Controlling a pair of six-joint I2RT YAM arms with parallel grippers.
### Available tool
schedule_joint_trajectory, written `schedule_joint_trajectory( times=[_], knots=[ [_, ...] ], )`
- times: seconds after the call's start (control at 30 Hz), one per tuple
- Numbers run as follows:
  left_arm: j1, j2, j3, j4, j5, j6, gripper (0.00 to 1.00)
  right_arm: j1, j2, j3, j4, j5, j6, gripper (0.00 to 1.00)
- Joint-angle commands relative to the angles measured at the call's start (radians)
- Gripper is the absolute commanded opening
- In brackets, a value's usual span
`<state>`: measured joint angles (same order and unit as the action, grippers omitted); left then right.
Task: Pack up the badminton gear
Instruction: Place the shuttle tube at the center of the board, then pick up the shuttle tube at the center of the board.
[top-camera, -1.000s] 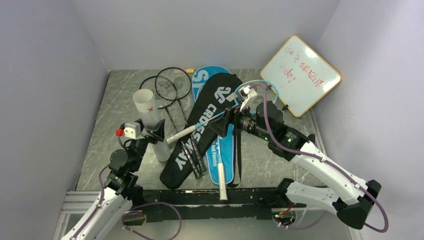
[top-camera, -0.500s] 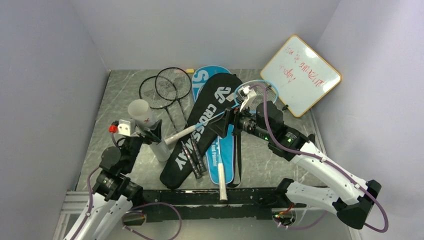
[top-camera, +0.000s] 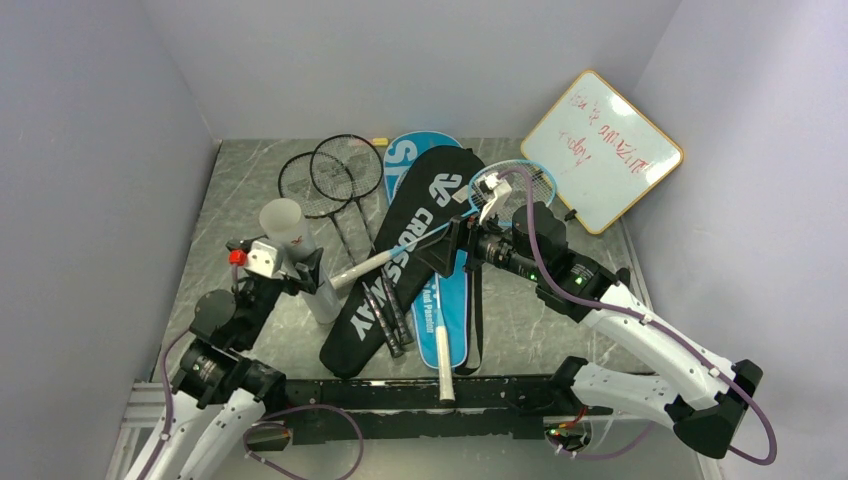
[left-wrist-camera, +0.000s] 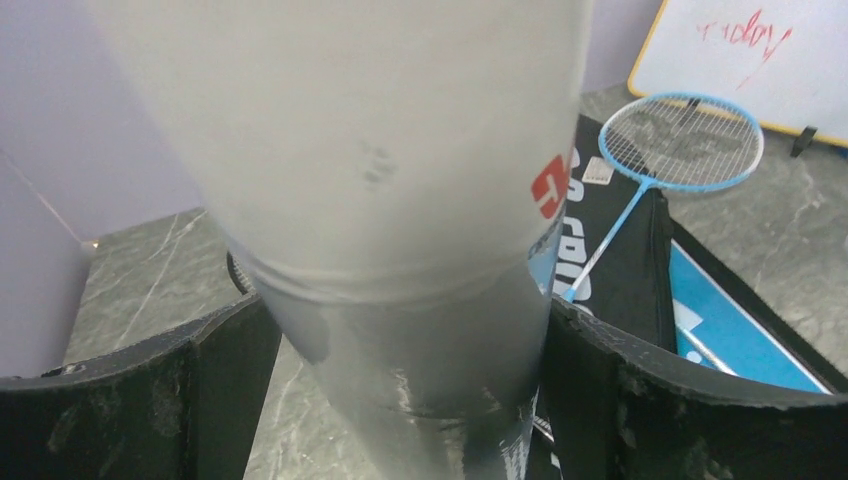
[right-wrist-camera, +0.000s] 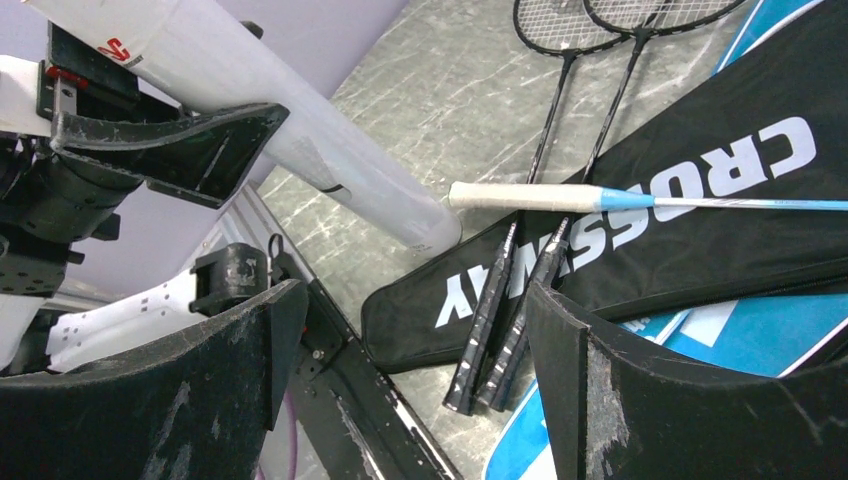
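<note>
While the white cardboard tube (top-camera: 287, 232) stands tilted on the table (top-camera: 240, 190), with its bottom end just beside the black cover (top-camera: 420, 230), we have the left gripper (left-wrist-camera: 405, 340) around its upper part. Those fingers are spread wide, one on each side of the tube, and we cannot tell if they touch it. The right gripper (right-wrist-camera: 412, 295) hangs over the black cover with its fingers spread too and nothing between them. We think the tube is light and hollow. It looks round and smooth, so it could slip or roll away, and a hard squeeze could dent it. We would hold it softly around the middle, not at the top end. The two black rackets (top-camera: 330, 172) lie with their heads at the far side and their handles across the black cover. The light-blue racket (top-camera: 512, 185) lies across that cover too, and the blue cover (top-camera: 415, 152) peeks out from under it. We see no shuttlecocks. The table looks like grey stone, flat and hard. Pale walls close us in on three sides, and a whiteboard (top-camera: 600, 150) leans in the far right corner.
</note>
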<state>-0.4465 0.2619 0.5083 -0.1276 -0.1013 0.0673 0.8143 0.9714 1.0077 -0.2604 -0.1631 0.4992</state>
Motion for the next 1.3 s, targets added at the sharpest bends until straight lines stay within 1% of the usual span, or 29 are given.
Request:
schedule_joint_trajectory(
  times=[0.0, 0.13, 0.17, 0.2, 0.27, 0.3, 0.43, 0.53, 0.6, 0.67, 0.83, 0.87, 0.9, 0.97, 1.0, 1.07, 1.13, 1.2, 1.27],
  knots=[
    [0.002, 0.045, 0.050, -0.008, 0.023, 0.071, 0.96, 0.005, -0.011, 0.027, 0.051, -0.012, 0.000, 0.85],
    [0.002, 0.084, 0.050, 0.024, 0.024, 0.087, 0.97, 0.005, -0.014, 0.028, 0.048, -0.010, -0.002, 0.85],
    [0.002, 0.091, 0.051, 0.027, 0.031, 0.094, 0.95, 0.004, -0.015, 0.028, 0.046, -0.009, -0.002, 0.85],
    [0.002, 0.098, 0.053, 0.033, 0.034, 0.099, 0.91, 0.005, -0.016, 0.026, 0.045, -0.008, -0.003, 0.85],
    [0.002, 0.105, 0.056, 0.037, 0.035, 0.105, 0.74, 0.005, -0.018, 0.026, 0.040, -0.001, -0.004, 0.85],
    [0.002, 0.106, 0.058, 0.040, 0.035, 0.108, 0.69, 0.004, -0.020, 0.025, 0.037, 0.002, -0.006, 0.85],
    [0.002, 0.094, 0.062, 0.051, 0.089, 0.136, 0.64, 0.005, -0.016, 0.019, 0.012, 0.037, -0.008, 0.85],
    [0.002, 0.096, 0.058, 0.078, 0.144, 0.146, 0.57, 0.005, 0.003, 0.010, -0.024, 0.119, 0.011, 0.86],
    [0.002, 0.112, 0.062, 0.090, 0.154, 0.139, 0.56, 0.005, 0.017, -0.011, -0.038, 0.174, 0.017, 0.86],
    [0.002, 0.144, 0.081, 0.088, 0.199, 0.150, 0.54, 0.003, 0.038, -0.040, -0.049, 0.256, 0.017, 0.85],
    [0.002, 0.258, 0.158, 0.057, 0.342, 0.144, 0.56, -0.023, 0.124, -0.137, -0.084, 0.536, 0.002, 0.84],
    [0.002, 0.272, 0.168, 0.059, 0.373, 0.141, 0.56, -0.036, 0.138, -0.154, -0.097, 0.585, 0.007, 0.85],
    [0.002, 0.281, 0.177, 0.064, 0.392, 0.141, 0.57, -0.052, 0.151, -0.172, -0.111, 0.621, 0.016, 0.88],
    [0.002, 0.289, 0.198, 0.065, 0.418, 0.151, 0.57, -0.103, 0.168, -0.204, -0.129, 0.657, 0.040, 0.97],
    [0.002, 0.291, 0.214, 0.057, 0.432, 0.159, 0.57, -0.146, 0.173, -0.217, -0.133, 0.655, 0.049, 0.99],
    [0.002, 0.300, 0.263, 0.027, 0.464, 0.174, 0.57, -0.234, 0.180, -0.246, -0.129, 0.626, 0.058, 0.99],
    [0.002, 0.319, 0.325, -0.022, 0.494, 0.186, 0.56, -0.296, 0.184, -0.268, -0.123, 0.631, 0.077, 0.94],
    [0.002, 0.339, 0.375, -0.051, 0.538, 0.184, 0.57, -0.315, 0.193, -0.284, -0.122, 0.689, 0.125, 0.85],
    [0.002, 0.356, 0.392, -0.046, 0.595, 0.163, 0.56, -0.328, 0.212, -0.302, -0.108, 0.745, 0.164, 0.81]
  ],
)
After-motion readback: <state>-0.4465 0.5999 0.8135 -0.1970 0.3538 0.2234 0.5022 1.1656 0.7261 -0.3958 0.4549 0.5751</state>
